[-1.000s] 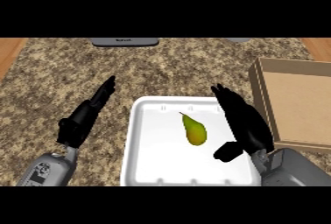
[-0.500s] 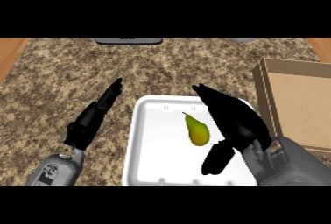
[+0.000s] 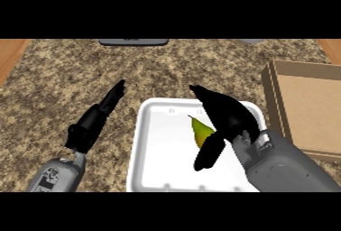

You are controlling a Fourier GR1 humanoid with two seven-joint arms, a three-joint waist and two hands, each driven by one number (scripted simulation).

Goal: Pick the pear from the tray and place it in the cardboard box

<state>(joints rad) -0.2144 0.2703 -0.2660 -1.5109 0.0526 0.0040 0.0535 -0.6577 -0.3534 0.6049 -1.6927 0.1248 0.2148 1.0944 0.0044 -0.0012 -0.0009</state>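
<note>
Pear on tray, right hand over it

Tray (image 3: 154, 149), white, near centre of counter (image 3: 80, 72); pear (image 3: 200, 133) lying in it, partly hidden by right hand (image 3: 225, 118); that hand's fingers straight, thumb spread apart, not closed on the pear; left hand (image 3: 95, 119) flat, fingers straight, left of tray; box (image 3: 307, 108) at right, open.

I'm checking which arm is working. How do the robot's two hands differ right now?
The right hand is over the white tray, partly covering the pear; the left hand is over bare counter beside the tray. The right thumb is spread; the left hand is straight. Both are black and open.
</note>
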